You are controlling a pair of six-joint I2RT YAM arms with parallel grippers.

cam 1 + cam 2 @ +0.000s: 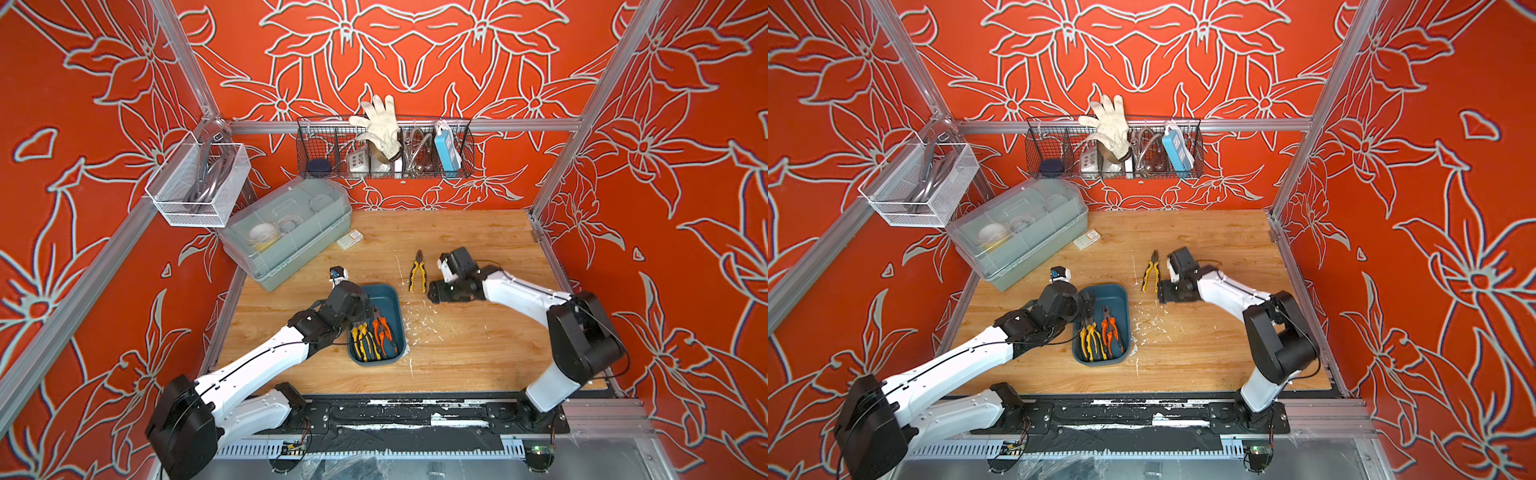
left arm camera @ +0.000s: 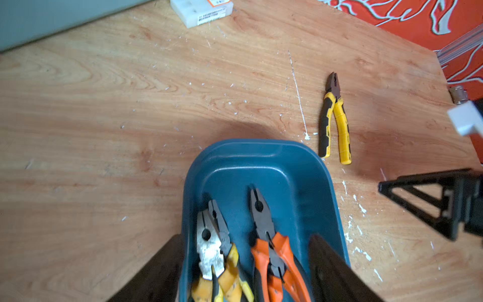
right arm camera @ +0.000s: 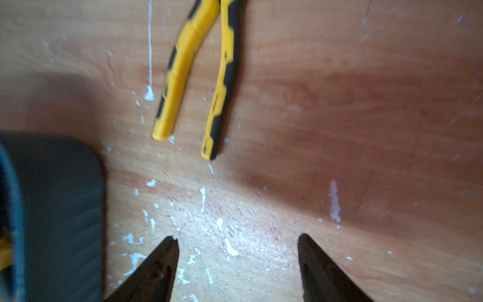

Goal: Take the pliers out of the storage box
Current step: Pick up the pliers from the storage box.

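**Top views.** The storage box [image 1: 386,296] [image 1: 1116,296] stands on the wooden table [image 1: 478,353], between the two arms. At its near end lie yellow-handled pliers [image 1: 360,338] and orange-handled pliers [image 1: 383,332], side by side, with their heads toward the box's far end. One loose yellow pliers [image 1: 417,272] [image 1: 1151,270] lies flat on the table, outside the box and just past its far right corner. The left gripper [image 1: 362,311] hangs over the box's left rim, above the pliers' heads. The right gripper [image 1: 433,293] is beside the box's right side, near the loose pliers' handle ends and not touching them.

**Left wrist view.** Two yellow-handled pliers [image 2: 209,248] overlap against the box's left wall. Two orange-handled pliers [image 2: 264,222] are stacked toward its middle. The left gripper [image 2: 247,238] is released. Its fingers are spread wide, one [image 2: 156,269] at the box's left wall and the other [image 2: 332,272] over the box's right side. Nothing is clamped. Contact with the box cannot be determined.

**Right wrist view.** The right gripper [image 3: 237,238] is released and empty, with only bare table between its fingers [image 3: 156,269]. The loose pliers' handles [image 3: 198,65] lie ahead of the tips, apart from them. A blurred corner of the box [image 3: 57,209] shows to one side.
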